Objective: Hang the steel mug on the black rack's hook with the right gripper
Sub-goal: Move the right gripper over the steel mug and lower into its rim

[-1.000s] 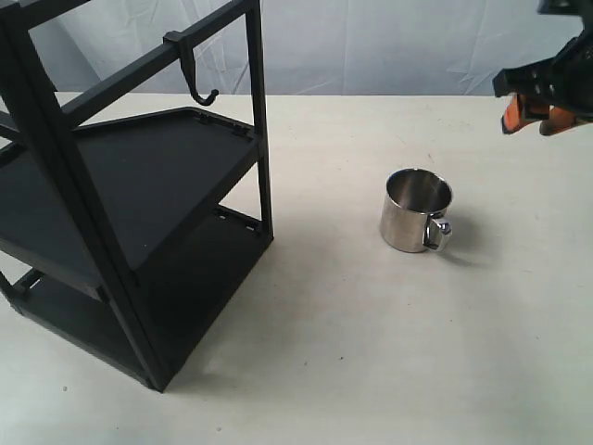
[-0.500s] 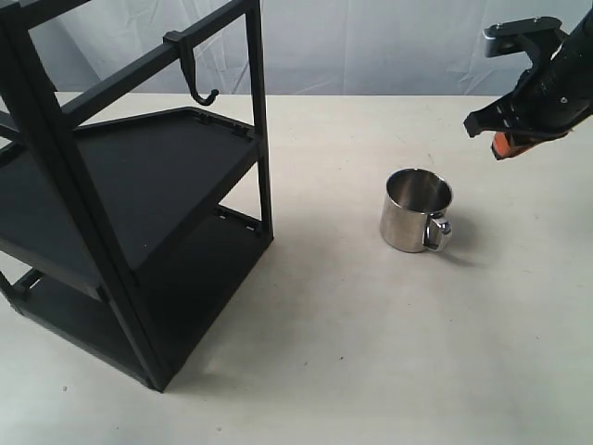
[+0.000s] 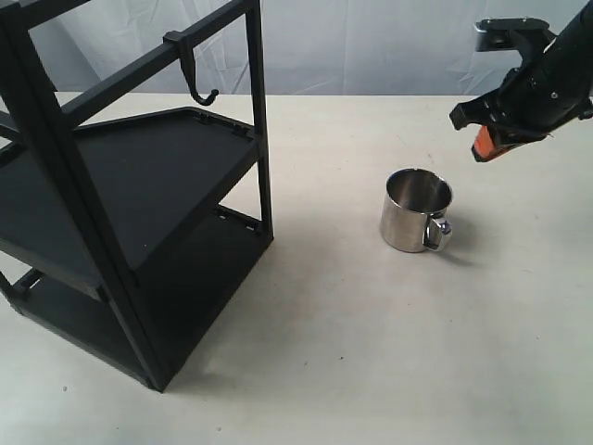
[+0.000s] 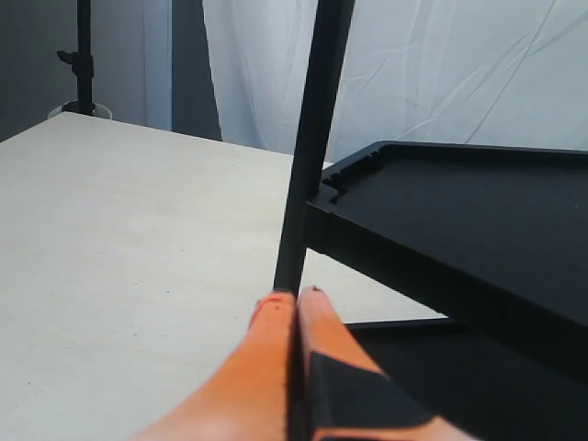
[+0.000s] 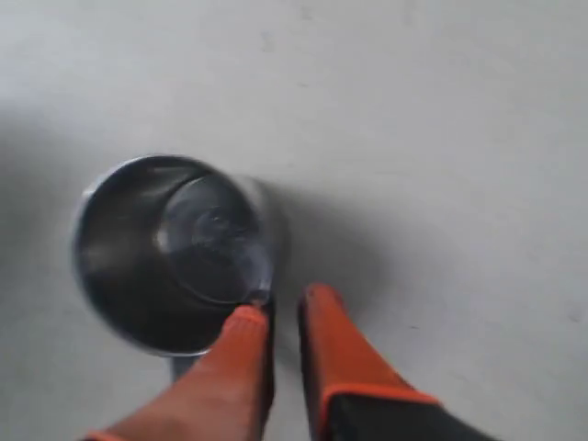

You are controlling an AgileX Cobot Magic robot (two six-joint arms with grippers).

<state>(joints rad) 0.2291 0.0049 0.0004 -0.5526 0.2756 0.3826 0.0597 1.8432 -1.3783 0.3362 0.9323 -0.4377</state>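
The steel mug (image 3: 412, 218) stands upright on the table, right of the black rack (image 3: 139, 176), its handle (image 3: 437, 234) turned toward the front right. The hook (image 3: 196, 79) hangs empty from an upper bar of the rack. My right gripper (image 3: 482, 144) hovers above and behind-right of the mug, holding nothing. In the right wrist view its orange fingertips (image 5: 283, 308) stand a narrow gap apart just over the mug's rim (image 5: 170, 248). My left gripper (image 4: 296, 299) is shut and empty, close to a rack post (image 4: 312, 138).
A white cloth backdrop (image 3: 389, 46) hangs behind the table. The rack's flat tray shelves (image 4: 459, 211) fill the left part of the table. A dark stand (image 4: 83, 55) rises at the far table edge in the left wrist view.
My right gripper has moved left and down from the upper right corner toward the mug. The mug, rack and hook have not moved.
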